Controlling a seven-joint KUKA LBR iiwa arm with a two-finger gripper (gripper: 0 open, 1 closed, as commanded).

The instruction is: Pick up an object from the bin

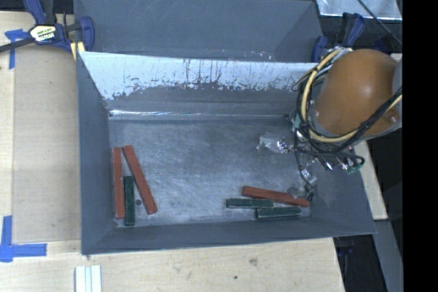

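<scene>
My gripper (306, 181) hangs low at the bin's right side, under the arm's orange dome. Just below it lies a red flat stick (274, 195), whose right end is closest to the gripper. Two dark green sticks lie along that red one: one (249, 203) on its left and one (278, 213) nearer the front wall. I see nothing held in the gripper.
At the bin's left front lie two red sticks (118, 180) (140, 181) and a dark green stick (129, 200), close together. Cables loop round the dome above the right wall.
</scene>
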